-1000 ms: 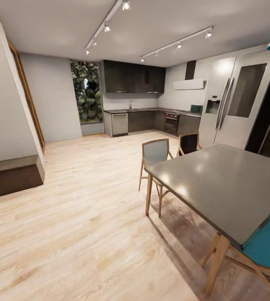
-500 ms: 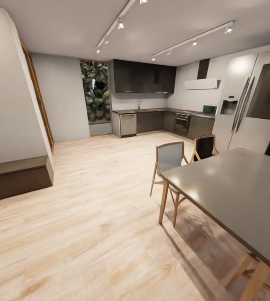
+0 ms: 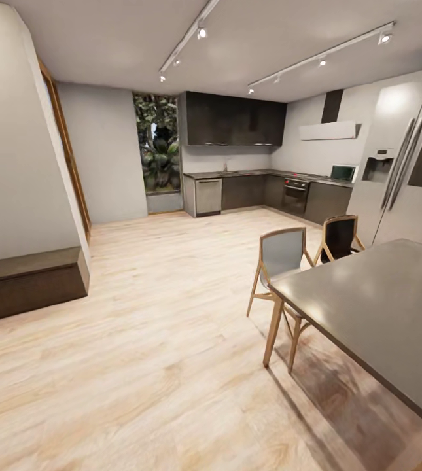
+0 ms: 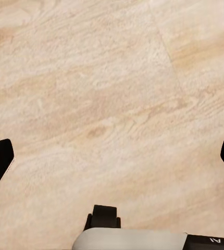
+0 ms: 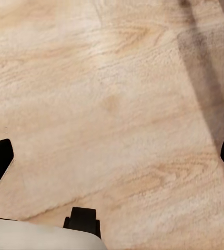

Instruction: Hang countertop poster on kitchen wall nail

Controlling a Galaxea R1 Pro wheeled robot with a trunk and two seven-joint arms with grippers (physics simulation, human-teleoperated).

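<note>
wooden floor (image 3: 158, 314), two chairs (image 3: 282, 255), one countertop (image 3: 237, 174).

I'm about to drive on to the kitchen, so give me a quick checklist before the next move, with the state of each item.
1. Floor ahead to the countertop: bare, ok.
2. Table and chairs stand to the right of the path: ok.
3. Left hand open, holding nothing, over floor: ok.
4. Right hand open, holding nothing: ok.
5. Poster on the countertop: too far to tell, cannot tell.
6. Wall nails: too small to see from here, cannot tell.
</note>
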